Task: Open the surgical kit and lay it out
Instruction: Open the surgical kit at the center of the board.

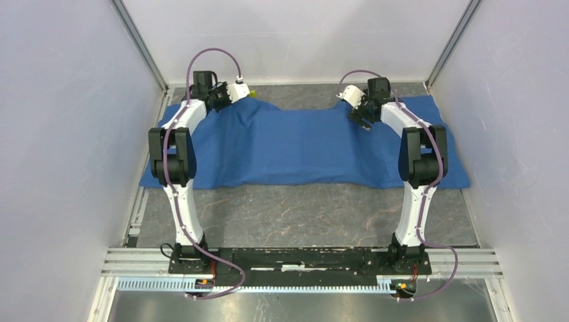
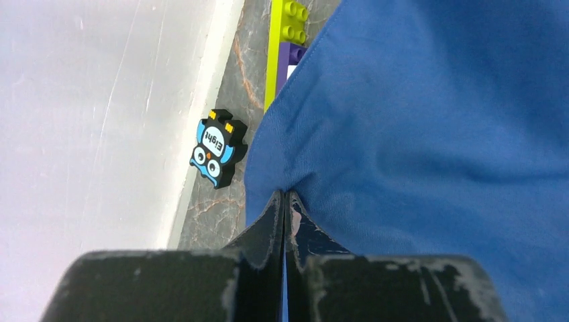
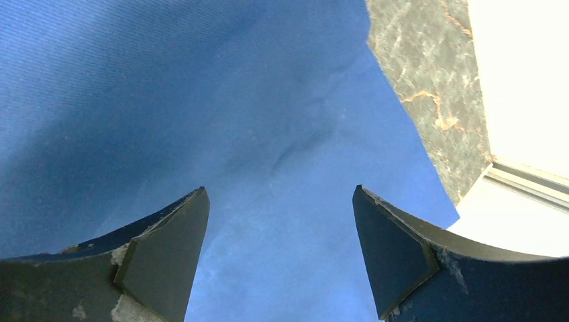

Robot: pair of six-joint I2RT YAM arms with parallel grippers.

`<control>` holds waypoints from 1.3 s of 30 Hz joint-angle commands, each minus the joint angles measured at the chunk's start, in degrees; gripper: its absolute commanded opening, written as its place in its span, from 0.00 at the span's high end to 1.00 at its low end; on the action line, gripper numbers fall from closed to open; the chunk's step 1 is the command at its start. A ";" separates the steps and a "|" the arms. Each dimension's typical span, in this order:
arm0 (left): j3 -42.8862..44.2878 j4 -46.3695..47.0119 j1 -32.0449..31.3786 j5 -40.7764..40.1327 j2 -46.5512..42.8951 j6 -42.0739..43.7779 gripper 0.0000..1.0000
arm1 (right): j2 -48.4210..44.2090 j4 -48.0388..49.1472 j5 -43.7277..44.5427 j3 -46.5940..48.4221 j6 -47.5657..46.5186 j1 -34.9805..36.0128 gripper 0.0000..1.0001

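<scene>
Plain pale lavender-grey panel walls [image 1: 60,134] enclose a grey marbled stone-look tabletop [image 1: 295,215] on three sides. Slim silver metal posts [image 1: 142,47] run up the far corners. Ribbed aluminium rails [image 1: 134,258] cross the near edge. The light is soft and even.

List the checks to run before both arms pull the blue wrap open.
1. Hold of left gripper on blue wrap: ok, shut on a fold at its edge.
2. Hold of right gripper on the wrap: not ok, jaws wide open over it.
3. The toy bricks free of the wrap: not ok, it overlaps them.
4. The owl block uncovered: ok, beside the wrap's edge.
5. Position of what lies under the wrap: cannot tell, hidden.
</scene>
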 commanded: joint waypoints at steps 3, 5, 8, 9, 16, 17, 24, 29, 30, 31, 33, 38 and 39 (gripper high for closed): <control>-9.28 7.11 -0.34 3.13 -11.60 0.10 0.98 | -6.61 2.44 1.42 -1.35 2.29 -0.12 0.13; -14.24 9.53 -0.43 3.00 -16.04 0.27 0.98 | -8.06 3.00 2.02 -2.35 2.69 -0.12 0.12; -22.73 15.31 -0.83 2.27 -22.68 1.51 0.98 | -10.45 4.65 2.35 -4.79 3.66 -0.20 0.12; -24.68 15.56 -1.16 1.64 -24.32 2.33 0.98 | -11.11 5.19 2.18 -5.63 4.08 -0.20 0.11; -33.46 9.14 -5.99 -4.85 -33.65 2.21 0.98 | -13.64 5.69 1.60 -8.64 6.06 -0.22 0.11; -34.97 8.18 -7.04 -6.34 -35.32 2.00 0.98 | -13.89 5.55 1.54 -8.98 6.22 -0.25 0.11; -49.95 5.48 -12.21 -15.08 -44.06 1.22 0.98 | -16.15 5.27 0.13 -11.70 6.77 -0.27 0.11; -56.88 5.42 -12.58 -15.87 -46.43 -3.10 0.98 | -16.25 5.26 0.12 -13.09 6.89 -0.20 0.11; -57.14 5.11 -12.58 -16.11 -46.17 -4.12 0.98 | -16.20 5.21 0.12 -13.18 6.88 -0.25 0.11; -56.64 4.41 -12.58 -16.44 -45.59 -5.15 0.98 | -16.11 5.19 0.12 -13.40 6.89 -0.22 0.11; -54.16 1.62 -12.58 -16.87 -43.45 -8.20 0.91 | -15.96 5.17 -1.18 -13.60 6.97 -0.22 0.11; -44.58 -7.16 -11.07 -13.38 -39.02 -16.00 0.40 | -16.61 5.27 -1.90 -14.56 6.97 -0.23 0.11; -43.30 -7.83 -10.58 -12.53 -39.00 -16.82 0.29 | -16.83 5.32 -1.99 -14.83 6.85 -0.25 0.11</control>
